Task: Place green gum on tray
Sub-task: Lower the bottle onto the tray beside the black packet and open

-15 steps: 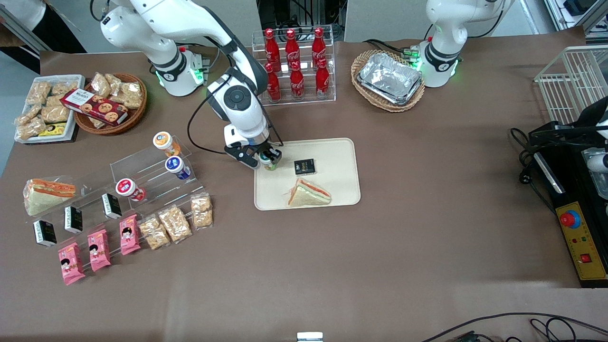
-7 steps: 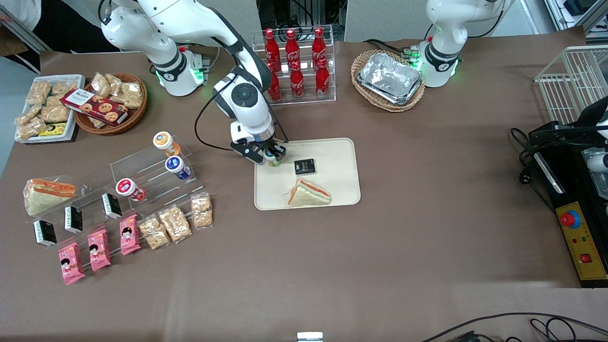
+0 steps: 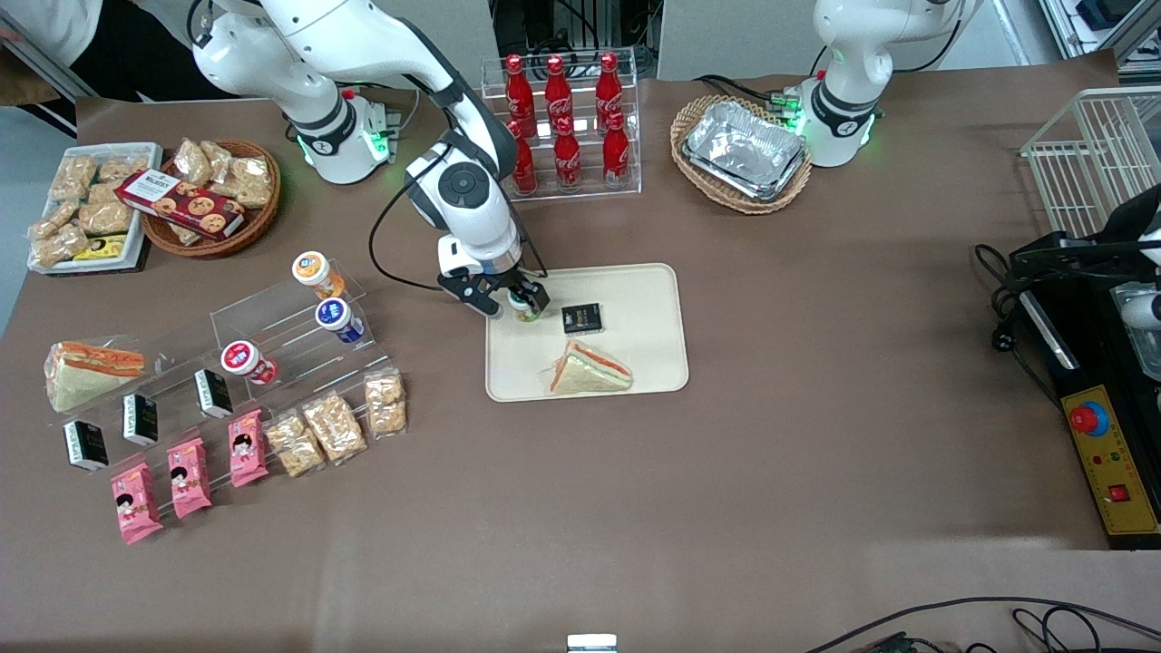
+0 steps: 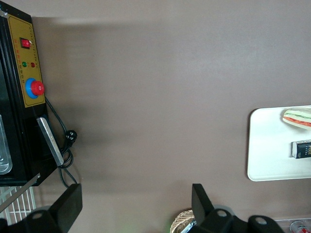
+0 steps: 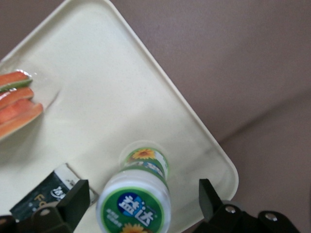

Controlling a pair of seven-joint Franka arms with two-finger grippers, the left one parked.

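The green gum [image 5: 138, 194], a small green bottle with a white lid and a green round label, stands upright on the cream tray [image 5: 121, 87] close to one rounded corner. My right gripper [image 5: 142, 189] is open around it, with a gap between each finger and the bottle. In the front view the gripper [image 3: 513, 304] hovers over the gum [image 3: 523, 308] at the corner of the tray [image 3: 635, 299] nearest the working arm's base. The parked arm's wrist view shows one end of the tray [image 4: 267, 145].
A black packet [image 3: 581, 317] and a wrapped sandwich [image 3: 590, 370] lie on the tray beside the gum. An acrylic rack [image 3: 299, 336] with orange-, blue- and red-lidded bottles stands toward the working arm's end. A rack of cola bottles [image 3: 562, 127] stands farther from the camera.
The gripper carried the gum a little farther in over the tray's corner and lowered it. The bottle now stands on the tray with the fingers apart.
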